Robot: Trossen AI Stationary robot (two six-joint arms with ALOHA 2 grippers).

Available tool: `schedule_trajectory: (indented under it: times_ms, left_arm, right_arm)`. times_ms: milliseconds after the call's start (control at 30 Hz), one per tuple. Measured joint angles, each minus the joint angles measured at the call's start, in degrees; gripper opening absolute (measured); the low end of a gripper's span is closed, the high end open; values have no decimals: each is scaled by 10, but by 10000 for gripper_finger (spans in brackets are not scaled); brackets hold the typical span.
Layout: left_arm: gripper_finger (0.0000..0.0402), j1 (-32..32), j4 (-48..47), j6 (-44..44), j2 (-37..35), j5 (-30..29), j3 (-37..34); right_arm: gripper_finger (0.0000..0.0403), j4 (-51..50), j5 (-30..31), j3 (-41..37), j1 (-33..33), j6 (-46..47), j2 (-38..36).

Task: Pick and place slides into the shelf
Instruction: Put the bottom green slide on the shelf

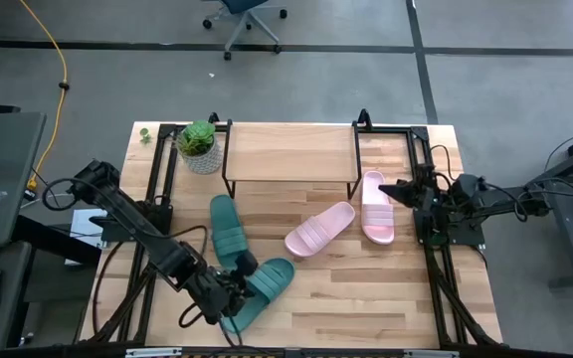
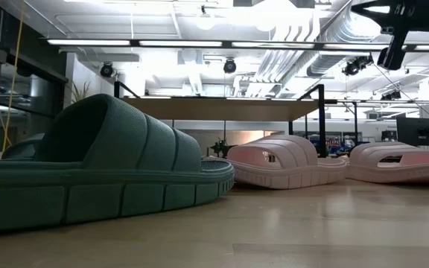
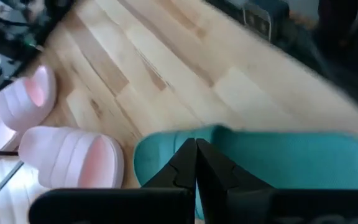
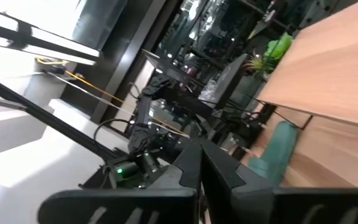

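Left arm reaches low across the near left tabletop (image 1: 366,288); left pincer (image 1: 235,288) sits over the near teal slide (image 1: 263,288), fingers (image 3: 194,165) pressed together, nothing between them. That slide lies angled close to the front edge. Second teal slide (image 1: 229,231) just behind it, pointing toward the shelf (image 1: 291,152). Open wood at front right. Mid-table, two pink slides: one diagonal (image 1: 319,230), one lengthwise (image 1: 375,207) beside the shelf's right leg. Right arm waits at the right edge, right pincer (image 1: 396,189) closed, above the lengthwise pink slide. Shelf top bare at rear; potted plant (image 1: 199,145) left of it.
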Motion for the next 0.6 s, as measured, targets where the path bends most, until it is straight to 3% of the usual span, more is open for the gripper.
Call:
schedule_trajectory:
  times_ms: [133, 433, 600]
  left_arm:
    - [1, -1, -18, 21, 42, -6, 13]
    - [1, 0, -129, 1, 132, -92, 105]
    - [1, 0, -122, -22, 140, -17, 120]
  right_arm:
    - [0, -10, -1, 0, 0, 0, 0]
    - [0, -13, 0, 0, 0, 4, -1]
    - [0, -19, 0, 0, 0, 16, 0]
